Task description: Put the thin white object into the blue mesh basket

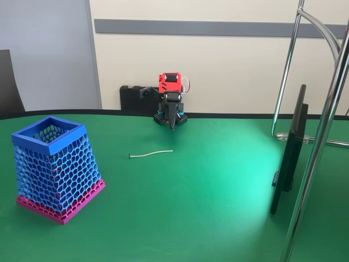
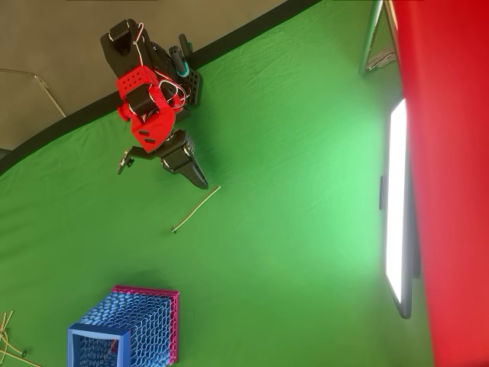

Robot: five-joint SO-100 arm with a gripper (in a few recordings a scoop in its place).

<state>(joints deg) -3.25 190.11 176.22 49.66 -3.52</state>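
- The blue mesh basket is seen upright at the near left of the green desk.
- The thin white object is laid flat mid-desk, well apart from the basket.
- The claw is held pressed together, empty, at the far edge; open cloth is left between them.

A green cloth-covered counter carried a thin black flat screen standing upright on its right side, beside a chrome tubular metal stand.
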